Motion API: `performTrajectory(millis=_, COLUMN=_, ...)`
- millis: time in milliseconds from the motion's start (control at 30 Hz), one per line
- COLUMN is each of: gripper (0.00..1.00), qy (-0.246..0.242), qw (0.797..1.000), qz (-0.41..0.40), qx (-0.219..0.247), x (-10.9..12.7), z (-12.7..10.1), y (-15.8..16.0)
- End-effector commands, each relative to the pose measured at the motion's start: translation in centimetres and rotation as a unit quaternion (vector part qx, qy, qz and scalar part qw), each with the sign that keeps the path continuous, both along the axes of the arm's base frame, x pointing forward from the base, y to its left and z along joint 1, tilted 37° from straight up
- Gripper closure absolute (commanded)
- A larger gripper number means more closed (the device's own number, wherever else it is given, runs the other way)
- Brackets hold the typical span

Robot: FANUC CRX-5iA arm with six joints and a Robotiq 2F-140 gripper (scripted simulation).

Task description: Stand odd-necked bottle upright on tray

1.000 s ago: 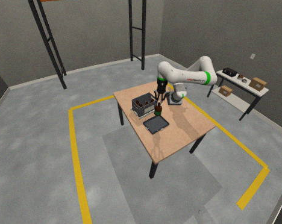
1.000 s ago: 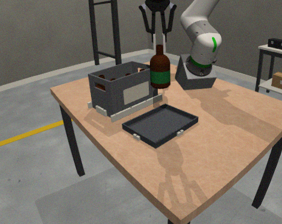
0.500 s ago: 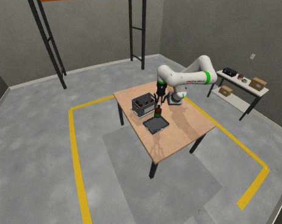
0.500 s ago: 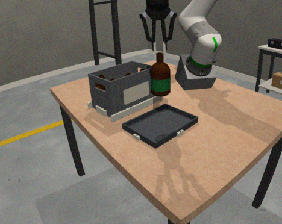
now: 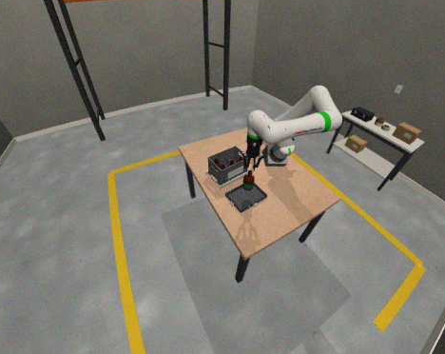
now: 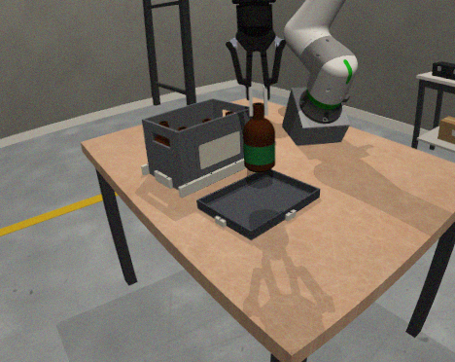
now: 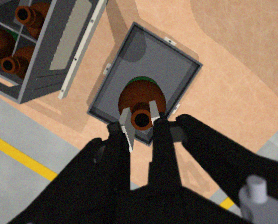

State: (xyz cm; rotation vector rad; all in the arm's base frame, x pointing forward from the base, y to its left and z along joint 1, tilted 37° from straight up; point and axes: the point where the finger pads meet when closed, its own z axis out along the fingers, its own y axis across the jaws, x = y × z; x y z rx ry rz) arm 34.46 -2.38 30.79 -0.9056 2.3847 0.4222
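Note:
My gripper (image 5: 251, 168) (image 6: 259, 113) (image 7: 142, 114) is shut on the neck of a brown bottle (image 5: 248, 181) (image 6: 259, 137) (image 7: 142, 97) with a green band. The bottle hangs upright, its base above the back part of the dark tray (image 5: 243, 202) (image 6: 289, 195) (image 7: 170, 75); a gap shows under it in the exterior view. The grey crate (image 5: 218, 175) (image 6: 169, 157) (image 7: 42, 79) stands beside the tray. Brown bottles (image 6: 164, 124) (image 7: 31, 17) show inside it, their lower parts mostly hidden by its walls.
Pale strips (image 6: 212, 178) (image 7: 76, 59) run along the crate's foot, and small pale blocks (image 6: 221, 221) (image 7: 170, 41) sit at the tray's sides. The robot's base block (image 6: 317, 134) stands at the back of the wooden table (image 5: 281, 213) (image 6: 356, 247).

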Motion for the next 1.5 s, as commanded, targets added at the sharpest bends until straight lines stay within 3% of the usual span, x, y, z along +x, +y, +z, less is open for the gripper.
performTrajectory(millis=0, gripper=0.90, qy=-0.001, qw=1.000, qz=-0.001, qx=-0.001, x=0.1, z=-0.2, y=0.1)
performTrajectory(millis=500, gripper=0.90, qy=-0.001, qw=1.000, qz=-0.001, qx=-0.001, x=1.8, z=-3.5, y=2.0)
performTrajectory(millis=1467, gripper=0.90, qy=-0.001, qw=1.000, qz=-0.001, qx=-0.001, x=2.9, z=-5.9, y=3.4)
